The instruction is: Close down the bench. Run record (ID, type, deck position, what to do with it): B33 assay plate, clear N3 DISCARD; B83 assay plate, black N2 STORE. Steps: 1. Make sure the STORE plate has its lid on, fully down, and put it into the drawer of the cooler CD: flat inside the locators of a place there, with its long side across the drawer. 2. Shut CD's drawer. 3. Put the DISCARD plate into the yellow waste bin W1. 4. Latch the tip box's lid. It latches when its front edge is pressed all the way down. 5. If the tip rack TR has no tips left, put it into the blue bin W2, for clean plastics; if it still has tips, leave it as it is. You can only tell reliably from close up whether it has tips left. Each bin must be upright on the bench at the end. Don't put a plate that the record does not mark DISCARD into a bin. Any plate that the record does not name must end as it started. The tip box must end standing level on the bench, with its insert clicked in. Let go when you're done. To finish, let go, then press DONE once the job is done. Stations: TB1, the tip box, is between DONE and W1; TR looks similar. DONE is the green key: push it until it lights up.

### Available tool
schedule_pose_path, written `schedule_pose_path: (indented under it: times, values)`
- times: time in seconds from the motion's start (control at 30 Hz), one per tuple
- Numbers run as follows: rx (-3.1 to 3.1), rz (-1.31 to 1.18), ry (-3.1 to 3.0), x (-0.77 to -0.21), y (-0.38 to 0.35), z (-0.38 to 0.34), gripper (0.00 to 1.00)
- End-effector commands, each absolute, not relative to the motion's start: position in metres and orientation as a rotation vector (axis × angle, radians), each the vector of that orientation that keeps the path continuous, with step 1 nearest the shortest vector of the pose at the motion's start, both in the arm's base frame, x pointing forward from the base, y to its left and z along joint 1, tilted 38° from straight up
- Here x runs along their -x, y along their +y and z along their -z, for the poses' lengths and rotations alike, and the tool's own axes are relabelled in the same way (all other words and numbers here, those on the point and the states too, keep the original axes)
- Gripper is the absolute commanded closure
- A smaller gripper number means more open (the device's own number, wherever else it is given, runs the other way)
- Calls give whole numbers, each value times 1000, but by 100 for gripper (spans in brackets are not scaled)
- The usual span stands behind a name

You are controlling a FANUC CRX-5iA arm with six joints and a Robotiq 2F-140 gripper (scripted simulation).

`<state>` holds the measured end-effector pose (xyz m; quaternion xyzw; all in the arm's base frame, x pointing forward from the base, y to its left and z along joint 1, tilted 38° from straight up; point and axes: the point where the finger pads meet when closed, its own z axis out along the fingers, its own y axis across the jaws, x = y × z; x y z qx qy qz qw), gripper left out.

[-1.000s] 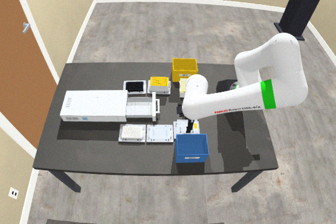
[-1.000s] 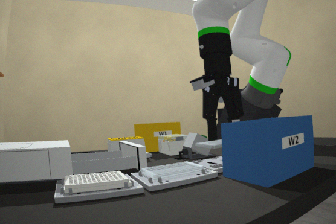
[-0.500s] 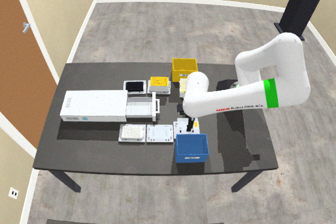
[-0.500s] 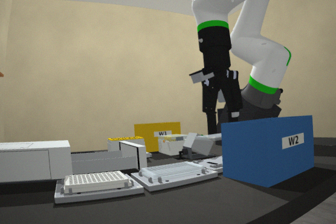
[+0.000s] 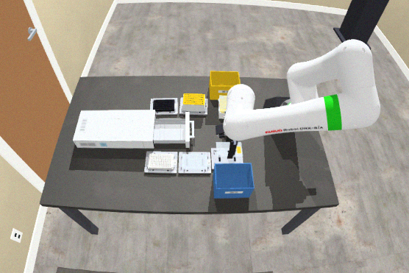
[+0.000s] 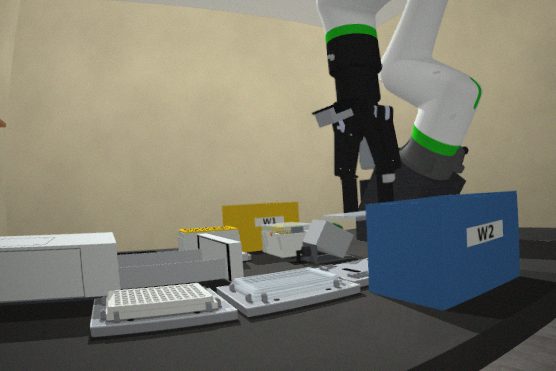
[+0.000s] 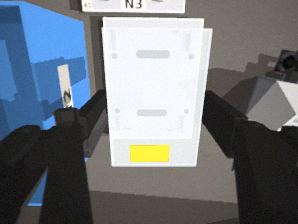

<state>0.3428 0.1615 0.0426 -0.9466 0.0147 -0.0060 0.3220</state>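
Observation:
My gripper (image 7: 155, 104) is shut on the clear lid with the yellow tag across its short width. It holds the lid level, a little above the white nest to the right of N3. In the exterior view the lid (image 6: 345, 214) shows as a thin slab between the fingers (image 6: 367, 203), behind the blue bin W2 (image 6: 442, 248). The yellow bin W1 (image 5: 223, 84) stands at the far side of the bench. The black plate (image 5: 164, 105) lies in its nest behind the cooler CD (image 5: 114, 129). The cooler's drawer (image 5: 173, 132) stands open.
The blue bin W2 (image 5: 233, 180) stands just in front of my gripper (image 5: 229, 153). The tip rack with the yellow top (image 5: 193, 102) and the tip box (image 6: 285, 238) with its lid up (image 6: 327, 238) stand by W1. Two more plates (image 5: 161, 161) (image 5: 194, 162) lie in the front nests.

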Motion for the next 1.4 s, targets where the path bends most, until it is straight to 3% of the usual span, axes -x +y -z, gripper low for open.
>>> schedule_pose_path:
  times: [0.0,1.37]
  values:
    - [2486,17,38,-343,159,-46,90]
    - [2486,17,39,-342,134,-78,90]
